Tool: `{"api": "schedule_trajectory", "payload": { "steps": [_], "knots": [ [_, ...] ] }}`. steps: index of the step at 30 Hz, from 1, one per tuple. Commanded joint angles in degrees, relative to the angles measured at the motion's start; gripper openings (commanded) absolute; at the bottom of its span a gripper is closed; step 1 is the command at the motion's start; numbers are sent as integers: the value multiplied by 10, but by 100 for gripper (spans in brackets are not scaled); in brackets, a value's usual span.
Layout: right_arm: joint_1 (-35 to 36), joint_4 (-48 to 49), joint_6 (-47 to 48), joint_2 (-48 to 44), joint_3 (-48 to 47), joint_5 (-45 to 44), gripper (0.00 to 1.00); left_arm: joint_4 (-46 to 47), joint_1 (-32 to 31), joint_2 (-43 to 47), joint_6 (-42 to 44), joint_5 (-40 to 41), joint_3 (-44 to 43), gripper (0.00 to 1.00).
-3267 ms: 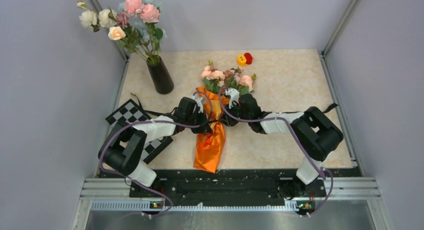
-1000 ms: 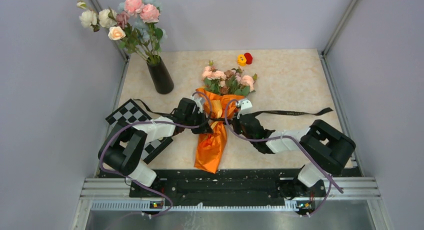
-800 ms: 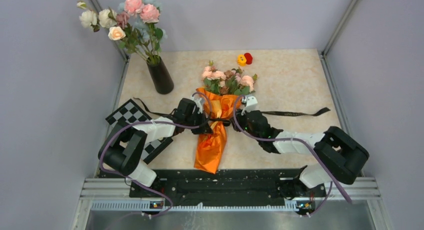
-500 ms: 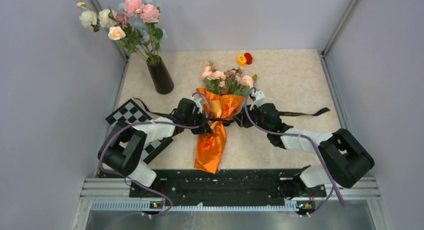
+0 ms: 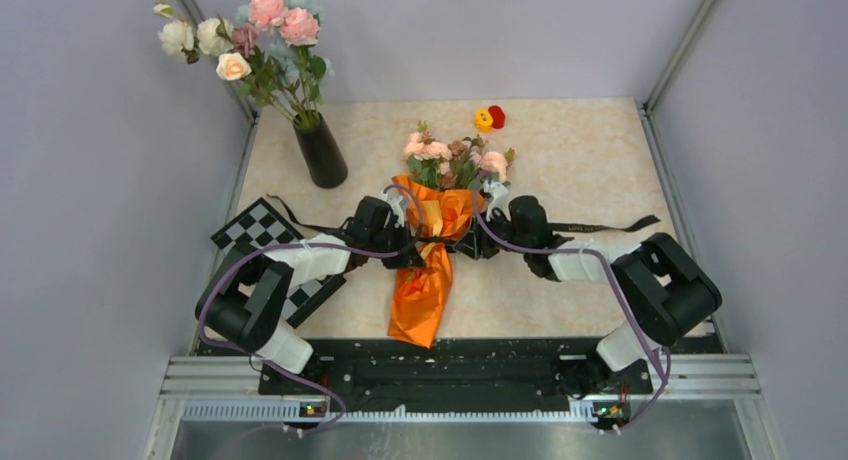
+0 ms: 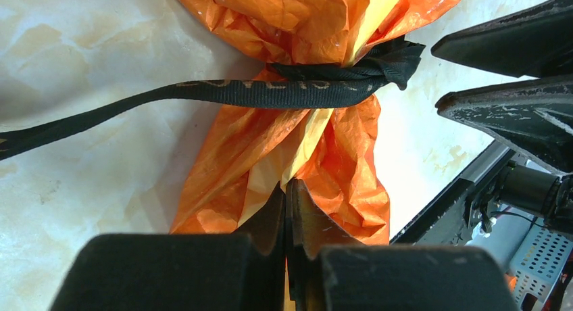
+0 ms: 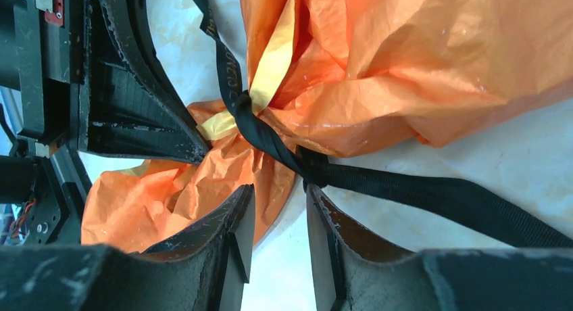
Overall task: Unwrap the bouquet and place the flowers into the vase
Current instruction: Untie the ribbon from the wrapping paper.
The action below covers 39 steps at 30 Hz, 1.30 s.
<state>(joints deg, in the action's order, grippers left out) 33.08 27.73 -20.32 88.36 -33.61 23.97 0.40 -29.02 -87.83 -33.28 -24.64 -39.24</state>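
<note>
Pale marbled desk (image 5: 580,160) between grey walls, and we start well to the left of the left jaws: the black vase (image 5: 321,152) stands upright with a tall white-and-pink bunch (image 5: 265,30) in it. A checkerboard card (image 5: 252,225) lies under the left arm (image 5: 300,260).

On to the left jaws: pressed tight together, pinching the orange paper (image 6: 338,182) just below the knot of the black ribbon (image 6: 270,92). One ribbon tail trails off to their left across the desk.

Between the two sets of jaws lies the bouquet (image 5: 425,270), flat on the desk, and its pink and peach flowers (image 5: 455,160) point to the far side. It is tied at the waist.

Right jaws now: a narrow gap, nothing between them, tips right at the knot, the ribbon just ahead of one fingertip. The other tail runs away to their right. Beyond the blooms sit small yellow and red heads (image 5: 489,117).
</note>
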Motion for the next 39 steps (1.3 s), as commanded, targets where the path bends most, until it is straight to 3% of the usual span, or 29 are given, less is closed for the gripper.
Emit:
{"api": "schedule_trajectory", "payload": {
  "steps": [1,13,28,31,36,39],
  "knots": [
    [-6,6,28,18,-37,8,35,-8,0,15,7,1,6,0],
    [-6,-5,49,36,-49,-11,33,-8,0,13,7,0,4,0],
    [-6,5,46,54,-59,-8,24,-8,1,15,5,2,6,0],
    [-6,3,46,54,-59,-9,20,-8,0,16,4,4,7,0],
    [-6,3,44,50,-56,-10,2,-8,1,19,2,6,7,0],
    [-6,4,43,46,-53,-13,0,-8,1,20,2,8,7,0]
  ]
}}
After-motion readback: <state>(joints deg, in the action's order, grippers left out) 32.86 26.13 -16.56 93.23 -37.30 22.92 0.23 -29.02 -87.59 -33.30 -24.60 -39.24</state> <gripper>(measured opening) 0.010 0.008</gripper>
